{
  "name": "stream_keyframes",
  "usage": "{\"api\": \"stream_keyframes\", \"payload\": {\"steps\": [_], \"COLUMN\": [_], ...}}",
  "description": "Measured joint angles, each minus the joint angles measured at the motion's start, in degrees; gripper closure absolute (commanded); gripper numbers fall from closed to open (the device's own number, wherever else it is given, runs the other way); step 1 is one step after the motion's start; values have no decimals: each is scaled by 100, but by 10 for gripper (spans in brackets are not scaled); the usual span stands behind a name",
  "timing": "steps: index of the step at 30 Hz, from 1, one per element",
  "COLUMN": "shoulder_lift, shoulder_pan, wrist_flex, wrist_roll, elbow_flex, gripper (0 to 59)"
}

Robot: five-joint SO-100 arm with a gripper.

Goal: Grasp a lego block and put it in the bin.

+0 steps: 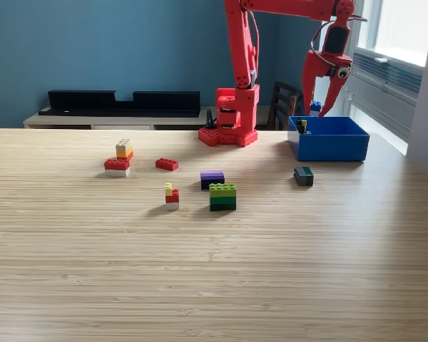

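**Red arm hangs above the blue bin**

Exterior view: pale wood-grain table [200, 285] fronts a blue wall [93, 50]. Upper right, the gripper [321, 108], jaws closed on a block, hangs over the bin [332, 148] by the window [406, 28]. Lego blocks [222, 197] sit mid-frame.

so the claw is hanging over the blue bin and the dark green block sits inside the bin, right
Not quite. The claw does hang over the blue bin, but the dark green block is not inside it. The exterior view shows it lying on the table, just in front of the bin's near wall, towards the exterior view's left corner.
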Motion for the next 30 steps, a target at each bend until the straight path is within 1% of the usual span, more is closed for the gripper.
{"api": "stream_keyframes", "payload": {"steps": [1, 3, 4, 6, 8, 9, 13, 16, 22, 30], "shoulder_lift": [0, 0, 0, 0, 0, 0, 26, 88, 97, 97], "shoulder_pan": [0, 0, 0, 0, 9, 26, 606, 1450, 3858, 7119], "wrist_flex": [0, 0, 0, 0, 0, 0, 0, 0, 0, 0], "wrist_roll": [0, 0, 0, 0, 0, 0, 88, 79, -79, -281], "elbow_flex": [0, 0, 0, 0, 0, 0, 0, 0, -26, -439], "gripper": [296, 348, 382, 499, 568, 585, 585, 585, 585, 585]}}
